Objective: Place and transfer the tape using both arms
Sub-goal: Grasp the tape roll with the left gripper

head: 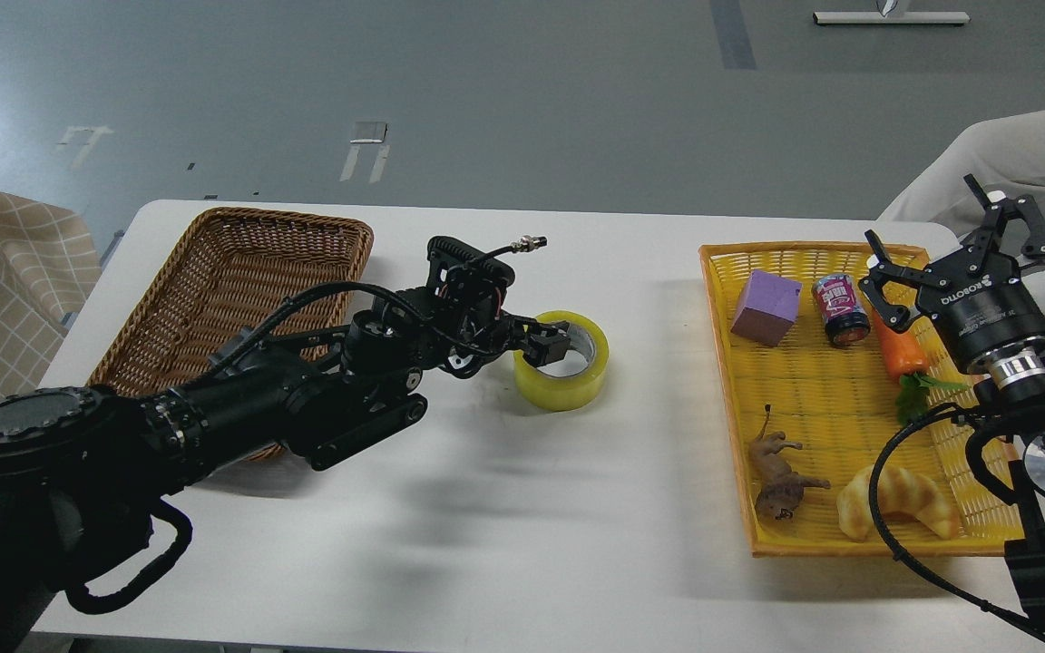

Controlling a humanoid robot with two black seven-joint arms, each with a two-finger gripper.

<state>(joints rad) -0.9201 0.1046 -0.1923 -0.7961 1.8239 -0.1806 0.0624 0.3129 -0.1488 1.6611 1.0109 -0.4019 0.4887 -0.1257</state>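
The tape (568,385), a yellowish roll with a grey-white core, lies flat on the white table (522,508) near the middle. My left gripper (548,345) comes in from the left, and its fingertips sit at the roll's left rim, over the edge of the hole. It no longer holds the roll, and its fingers look spread. My right gripper (940,240) is open and empty, held above the far right corner of the yellow tray (722,363), over the carrot (902,349).
A brown wicker basket (232,272) stands at the far left, partly under my left arm. The yellow tray holds a purple block (766,307), a can (840,310), a toy animal (778,472) and a croissant toy (903,501). A person in white (1021,150) is at the far right.
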